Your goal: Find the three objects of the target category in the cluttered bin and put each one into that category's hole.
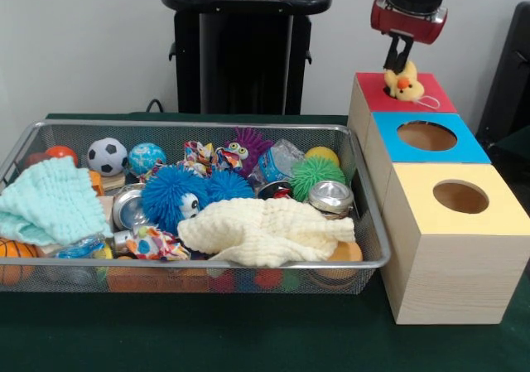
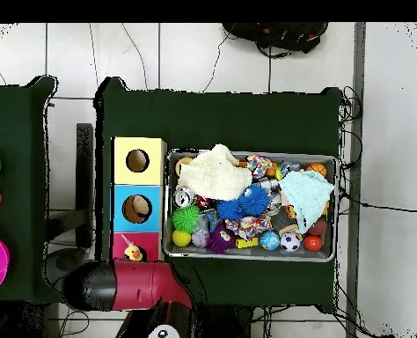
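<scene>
At upper right, the gripper (image 1: 398, 63) has its jaws closed on a small fluffy yellow chick (image 1: 402, 84), orange beak apparently facing the camera, upside down over the red box (image 1: 431, 95).

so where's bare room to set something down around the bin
Bare green table runs along the wire bin's near rim, and in the overhead view between bin and table edges. The bin itself is packed. The boxes crowd one end, and the tool holds a yellow chick over the red box.

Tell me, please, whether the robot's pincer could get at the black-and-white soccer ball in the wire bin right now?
Probably not yet: the pincer holds a yellow plush chick over the red box. The soccer ball lies uncovered.
</scene>
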Controlling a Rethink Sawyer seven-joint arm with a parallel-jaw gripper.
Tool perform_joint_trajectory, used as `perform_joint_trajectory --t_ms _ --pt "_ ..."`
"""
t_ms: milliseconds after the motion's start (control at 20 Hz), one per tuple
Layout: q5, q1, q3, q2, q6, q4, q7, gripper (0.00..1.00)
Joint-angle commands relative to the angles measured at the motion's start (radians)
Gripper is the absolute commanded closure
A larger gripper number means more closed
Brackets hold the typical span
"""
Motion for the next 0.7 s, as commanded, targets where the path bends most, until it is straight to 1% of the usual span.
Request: perform_joint_trajectory --t_ms 50,150,350,500,650,700 --pt "0.004 0.013 0.034 0.060 0.173 -0.166 0.161 1.00" --pt "0.008 0.000 0.038 0.061 0.208 -0.189 0.150 1.00" --pt "0.006 -0.026 0.045 0.078 0.238 -0.227 0.127 1.00" --pt "0.005 -0.028 0.045 0.089 0.269 -0.256 0.134 1.00" --pt "0.006 -0.027 0.045 0.104 0.225 -0.246 0.135 1.00" --pt "0.005 -0.024 0.043 0.097 0.223 -0.240 0.135 1.00"
